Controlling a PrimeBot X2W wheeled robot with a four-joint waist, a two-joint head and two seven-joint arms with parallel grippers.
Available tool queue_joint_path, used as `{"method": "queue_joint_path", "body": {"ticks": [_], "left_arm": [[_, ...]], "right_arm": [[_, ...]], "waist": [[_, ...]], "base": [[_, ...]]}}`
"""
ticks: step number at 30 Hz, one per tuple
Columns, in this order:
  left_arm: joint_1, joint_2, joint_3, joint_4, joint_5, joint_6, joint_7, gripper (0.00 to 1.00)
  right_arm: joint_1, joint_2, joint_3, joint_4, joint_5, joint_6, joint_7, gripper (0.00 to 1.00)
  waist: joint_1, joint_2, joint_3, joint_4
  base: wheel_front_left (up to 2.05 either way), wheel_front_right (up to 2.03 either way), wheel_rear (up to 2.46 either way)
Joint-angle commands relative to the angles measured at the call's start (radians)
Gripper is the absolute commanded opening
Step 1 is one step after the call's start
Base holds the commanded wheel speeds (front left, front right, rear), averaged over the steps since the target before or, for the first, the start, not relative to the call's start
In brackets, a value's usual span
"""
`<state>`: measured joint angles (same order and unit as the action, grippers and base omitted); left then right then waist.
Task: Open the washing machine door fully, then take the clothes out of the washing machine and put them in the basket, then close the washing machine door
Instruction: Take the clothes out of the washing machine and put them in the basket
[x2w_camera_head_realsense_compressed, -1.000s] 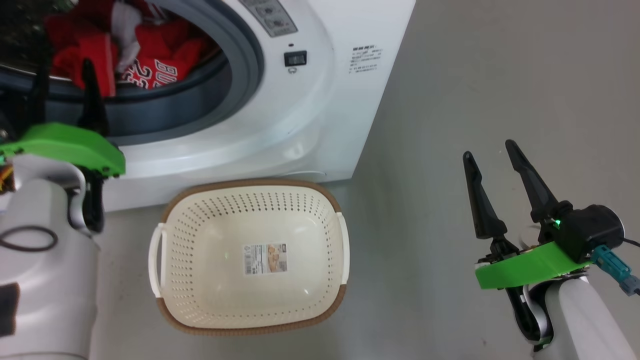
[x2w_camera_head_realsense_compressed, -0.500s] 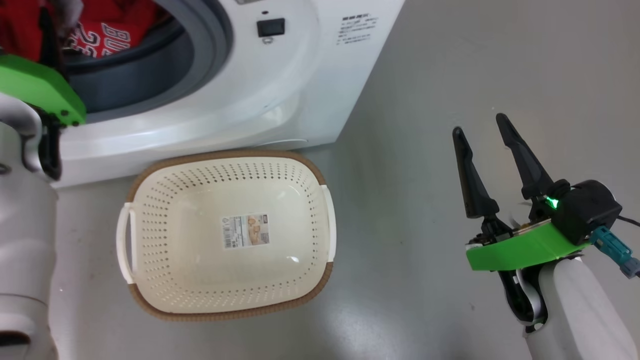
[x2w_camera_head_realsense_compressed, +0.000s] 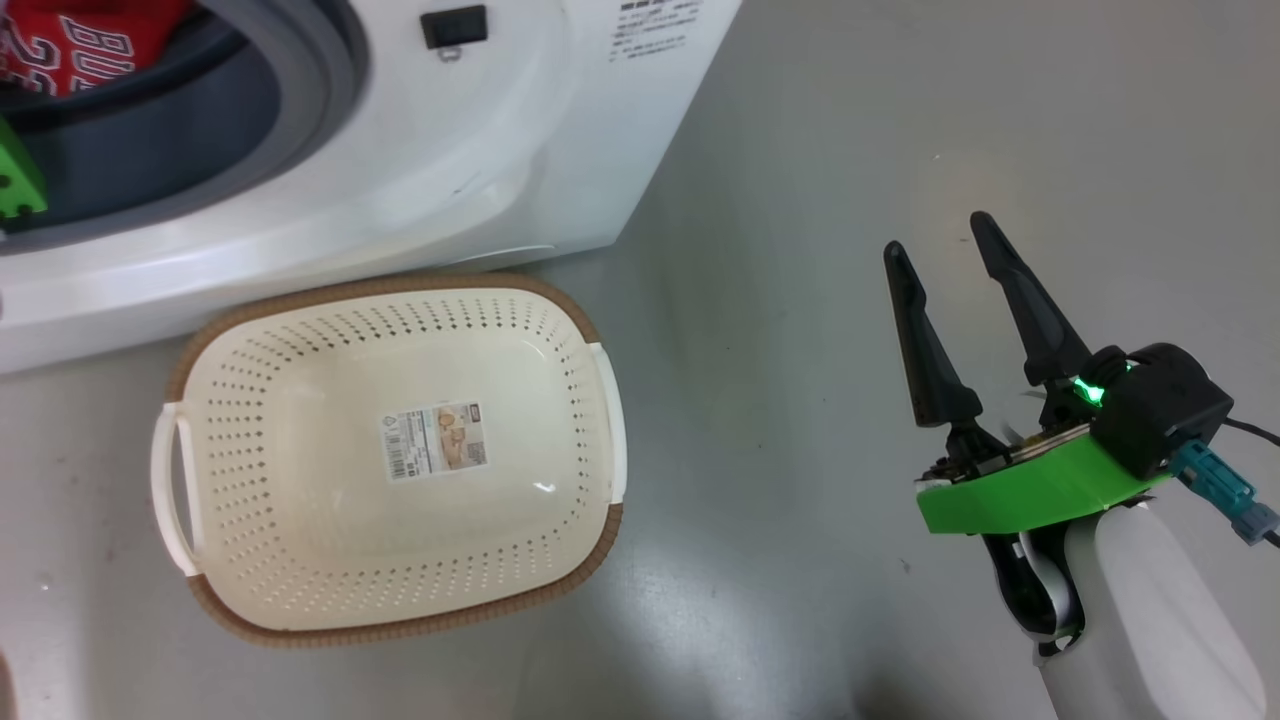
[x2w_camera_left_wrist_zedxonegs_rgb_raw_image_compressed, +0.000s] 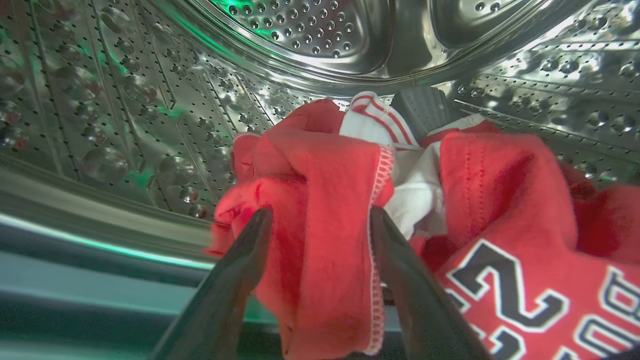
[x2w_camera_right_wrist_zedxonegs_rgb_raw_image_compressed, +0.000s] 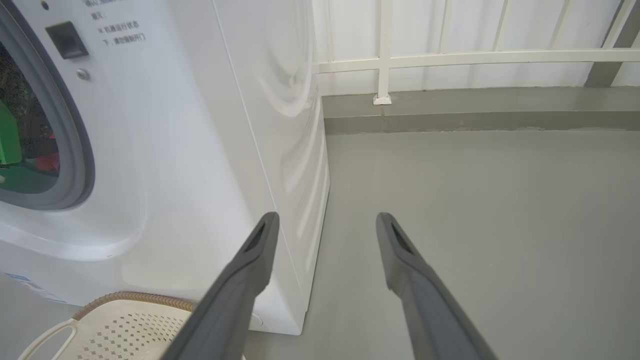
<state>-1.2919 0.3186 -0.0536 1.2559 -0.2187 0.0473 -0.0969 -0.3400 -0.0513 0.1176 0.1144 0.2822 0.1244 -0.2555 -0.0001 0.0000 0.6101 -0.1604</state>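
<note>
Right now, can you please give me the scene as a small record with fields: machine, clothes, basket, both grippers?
washing machine: white, standing on the grey floor, its round opening uncovered
clothes: red and white, in the steel drum
basket: on the floor, no clothes inside, sticker on its bottom
left gripper: open, inside the drum, fingers either side of a red fold
right gripper: open, empty, above the floor right of the basket
</note>
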Motion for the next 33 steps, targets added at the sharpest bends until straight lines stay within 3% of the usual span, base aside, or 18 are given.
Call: {"method": "queue_joint_path", "body": {"ticks": [1,5,6,7,8,23,33], "left_arm": [[-0.008,0.068,-0.004,-0.007,0.019,0.017,0.010,1.00],[-0.018,0.082,-0.037,0.004,0.048,0.042,0.025,1.00],[-0.020,0.083,-0.045,0.005,0.054,0.045,0.027,0.64],[-0.022,0.083,-0.052,0.006,0.059,0.047,0.026,0.40],[-0.024,0.082,-0.057,0.007,0.062,0.048,0.024,0.00],[0.019,0.059,-0.058,0.009,0.028,0.048,-0.104,0.00],[0.108,0.047,-0.004,-0.071,-0.043,0.017,-0.162,0.00]], "right_arm": [[-0.007,0.001,0.026,-0.026,0.007,0.006,-0.006,1.00],[-0.009,0.001,0.029,-0.023,0.011,0.006,-0.006,1.00],[-0.010,0.001,0.029,-0.023,0.012,0.006,-0.006,1.00],[-0.010,0.001,0.029,-0.022,0.013,0.006,-0.006,1.00],[-0.011,0.001,0.029,-0.021,0.013,0.006,-0.006,1.00],[0.000,0.001,0.032,-0.003,0.007,0.006,-0.006,1.00],[0.028,0.001,0.032,0.008,0.002,0.006,-0.006,1.00]], "waist": [[0.0001,0.0000,0.008,-0.008],[0.0001,0.0000,0.009,-0.009],[0.0001,0.0000,0.009,-0.008],[0.0001,0.0000,0.008,-0.006],[0.0001,0.0000,0.008,-0.004],[0.0001,0.0000,-0.042,0.027],[0.0001,0.0000,-0.118,0.050]], "base": [[0.00,0.00,0.00],[0.00,0.00,0.00],[0.00,0.00,0.00],[0.00,0.00,0.00],[0.00,0.00,0.00],[0.00,0.00,0.00],[0.00,0.00,0.00]]}}
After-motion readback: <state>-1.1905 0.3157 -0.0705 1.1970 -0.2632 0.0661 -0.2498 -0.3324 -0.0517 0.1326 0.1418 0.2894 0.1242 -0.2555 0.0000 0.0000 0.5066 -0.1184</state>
